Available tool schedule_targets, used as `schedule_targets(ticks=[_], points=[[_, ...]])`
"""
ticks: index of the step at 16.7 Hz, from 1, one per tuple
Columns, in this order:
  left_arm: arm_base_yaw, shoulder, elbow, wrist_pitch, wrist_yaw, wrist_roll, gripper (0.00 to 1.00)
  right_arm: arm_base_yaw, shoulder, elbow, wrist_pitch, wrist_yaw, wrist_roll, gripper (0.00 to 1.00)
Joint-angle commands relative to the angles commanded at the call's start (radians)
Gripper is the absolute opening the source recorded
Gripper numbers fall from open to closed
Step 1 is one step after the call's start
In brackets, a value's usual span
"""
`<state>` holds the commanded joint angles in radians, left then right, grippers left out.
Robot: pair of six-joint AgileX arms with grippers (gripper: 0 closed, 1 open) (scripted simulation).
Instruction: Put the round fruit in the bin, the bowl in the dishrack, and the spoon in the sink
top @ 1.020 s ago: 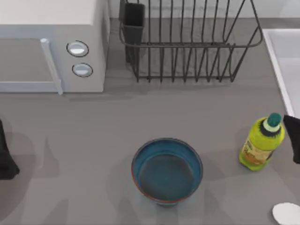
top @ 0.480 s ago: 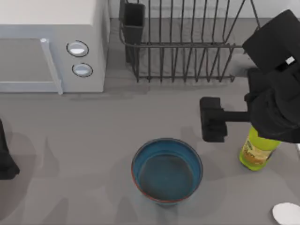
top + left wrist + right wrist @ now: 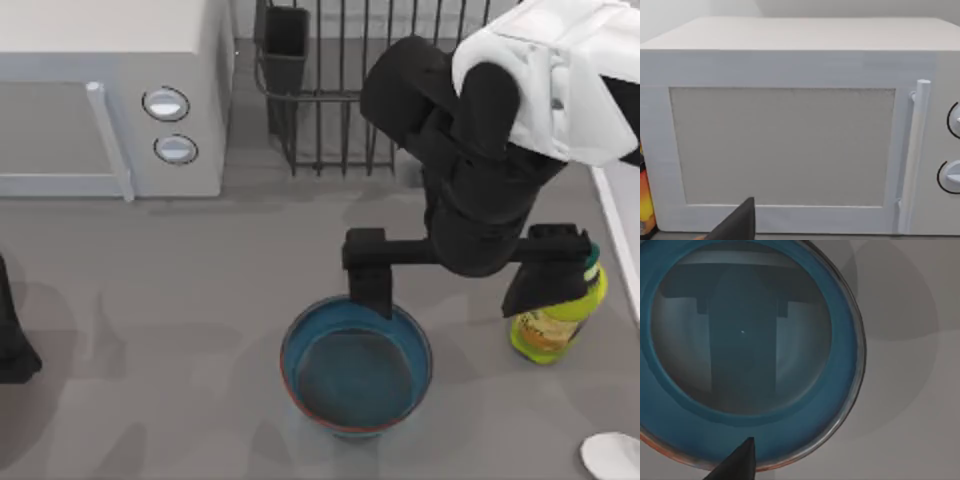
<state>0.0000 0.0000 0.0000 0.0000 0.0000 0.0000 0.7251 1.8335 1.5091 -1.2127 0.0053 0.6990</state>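
The blue bowl (image 3: 356,365) with its red-brown rim stands at the table's front centre; in the right wrist view the bowl (image 3: 745,340) is seen from straight above. My right gripper (image 3: 452,298) hangs open, just behind and to the right of the bowl. One finger is over the bowl's far rim and the other is over the bottle. The dishrack (image 3: 320,100) stands at the back, partly hidden by the right arm. The spoon's white oval end (image 3: 612,456) lies at the front right corner. A strip of the sink (image 3: 625,220) shows at the right edge. The round fruit is out of view.
A yellow-green bottle (image 3: 548,325) stands right of the bowl, under the right gripper's outer finger. A white microwave (image 3: 110,100) fills the back left; the left wrist view faces the microwave's door (image 3: 785,145). My left arm (image 3: 10,340) stays parked at the left edge.
My right arm has swung in from the right edge, past the bottle, and now hangs over the bowl's far side. Bowl, bottle and left arm have not moved.
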Motion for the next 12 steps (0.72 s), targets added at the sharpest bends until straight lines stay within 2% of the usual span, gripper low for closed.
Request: schedule_targets(ticks=[9, 12], points=[[0.0, 0.0, 0.0, 0.0, 0.0, 0.0, 1.0, -0.003, 0.042, 0.028, -0.019, -0.004, 0.002, 1.0], [0.0, 0.0, 0.0, 0.0, 0.0, 0.0, 1.0, 0.061, 0.066, -0.013, 0.045, -0.004, 0.065, 1.0]])
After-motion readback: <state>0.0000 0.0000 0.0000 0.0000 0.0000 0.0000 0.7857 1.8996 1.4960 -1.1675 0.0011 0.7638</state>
